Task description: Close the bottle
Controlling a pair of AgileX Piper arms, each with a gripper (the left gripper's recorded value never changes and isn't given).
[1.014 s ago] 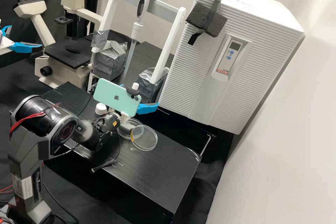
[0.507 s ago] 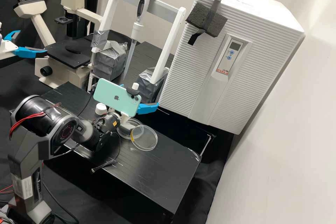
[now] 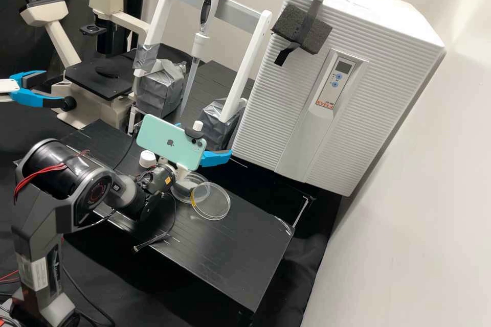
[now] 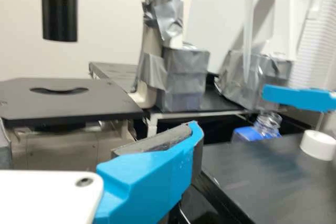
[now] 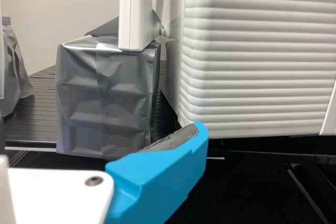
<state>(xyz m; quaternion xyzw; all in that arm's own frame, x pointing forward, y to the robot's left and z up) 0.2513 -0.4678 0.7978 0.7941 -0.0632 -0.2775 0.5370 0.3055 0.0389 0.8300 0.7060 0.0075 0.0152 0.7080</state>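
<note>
A clear bottle [image 4: 266,124] with a blue label stands open-necked behind the black platform [image 3: 230,250], just under a blue finger [image 4: 299,98] of my right gripper. Its white cap [image 4: 320,144] lies loose on the platform beside it, and appears as the white cap [image 3: 147,158] near the right arm's wrist. My right gripper [image 3: 204,140] is largely hidden behind a mint phone [image 3: 171,142]; its fingers stand apart, and its own finger [image 5: 163,182] has nothing against it. My left gripper [image 3: 48,89] hangs open at the far left by the microscope, well away from the bottle.
A microscope [image 3: 87,76] stands at the back left. A pipette [image 3: 202,25] hangs from a white stand on taped grey blocks [image 3: 158,87]. A large white ribbed unit [image 3: 337,76] fills the right. Two petri dishes [image 3: 209,204] lie on the platform.
My left gripper has come down and turned at the far left edge, now level with the microscope's base. The right arm, bottle and cap have not moved.
</note>
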